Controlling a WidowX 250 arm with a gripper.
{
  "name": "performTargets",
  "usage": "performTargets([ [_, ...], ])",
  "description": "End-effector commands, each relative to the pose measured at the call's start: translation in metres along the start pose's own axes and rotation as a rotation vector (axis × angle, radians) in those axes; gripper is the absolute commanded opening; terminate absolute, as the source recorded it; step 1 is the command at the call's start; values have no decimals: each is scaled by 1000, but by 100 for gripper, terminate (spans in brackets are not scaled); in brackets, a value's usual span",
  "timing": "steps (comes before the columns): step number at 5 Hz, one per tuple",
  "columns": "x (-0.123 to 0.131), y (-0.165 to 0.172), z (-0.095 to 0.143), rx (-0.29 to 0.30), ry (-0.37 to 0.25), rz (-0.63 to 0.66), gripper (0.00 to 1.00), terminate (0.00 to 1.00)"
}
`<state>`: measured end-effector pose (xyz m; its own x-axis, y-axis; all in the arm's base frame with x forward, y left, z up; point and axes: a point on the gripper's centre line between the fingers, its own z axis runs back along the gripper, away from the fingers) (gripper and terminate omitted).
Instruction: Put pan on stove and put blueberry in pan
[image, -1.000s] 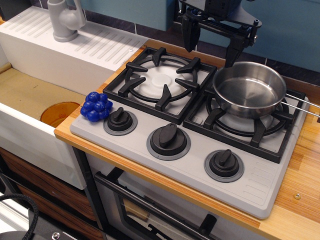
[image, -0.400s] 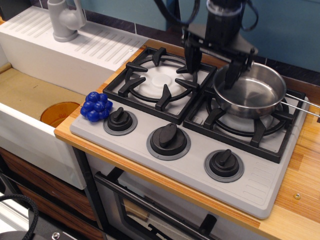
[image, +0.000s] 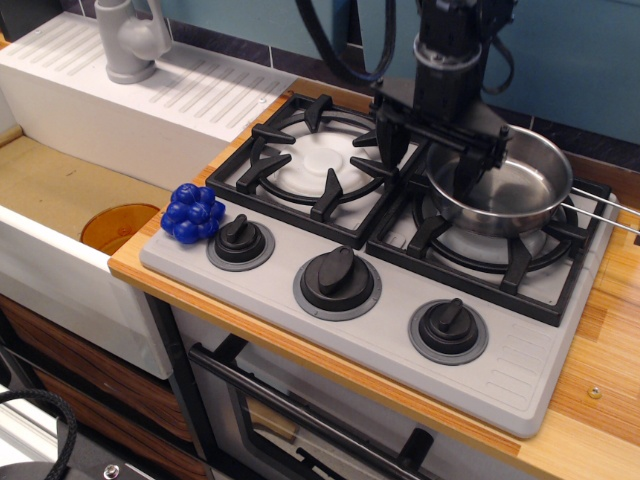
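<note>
— How is the gripper (image: 430, 160) seen to be set?

— It is lowered over the left edge of the pan (image: 510, 185), with its two black fingers spread wide. The right finger (image: 468, 168) is seen inside the bowl, close to the pan's left wall; the left finger (image: 388, 148) is outside it, above the gap between the two burners. The pan's rim lies between them, but no pinch on it can be made out; the jaws are parted.

— And the pan itself?

— It is seated on the black grate of the right burner (image: 500, 250) of the stove (image: 360, 250), upright, with its thin wire handle (image: 605, 212) pointed to the right, out past the stove's edge. Nothing is seen lying inside it apart from the finger.

— Where is the blueberry (image: 193, 212) found?

— At the stove's front-left corner, just beside the left knob (image: 240, 240), well apart from the pan. It is not touched by the gripper.

— What else is shown around it?

— The left burner (image: 320, 160) is uncovered. Two more knobs are set along the front. A white sink (image: 60, 180) with a grey faucet (image: 130, 40) is seen to the left, and a wooden counter (image: 600, 390) borders the stove.
</note>
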<state>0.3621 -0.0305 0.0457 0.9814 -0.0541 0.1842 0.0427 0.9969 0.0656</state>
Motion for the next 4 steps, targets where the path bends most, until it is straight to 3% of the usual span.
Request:
performTargets([
  [1,10,3,4,-2,-42,4,0,0],
  [4,7,0,34,46,-4,15,0,0],
])
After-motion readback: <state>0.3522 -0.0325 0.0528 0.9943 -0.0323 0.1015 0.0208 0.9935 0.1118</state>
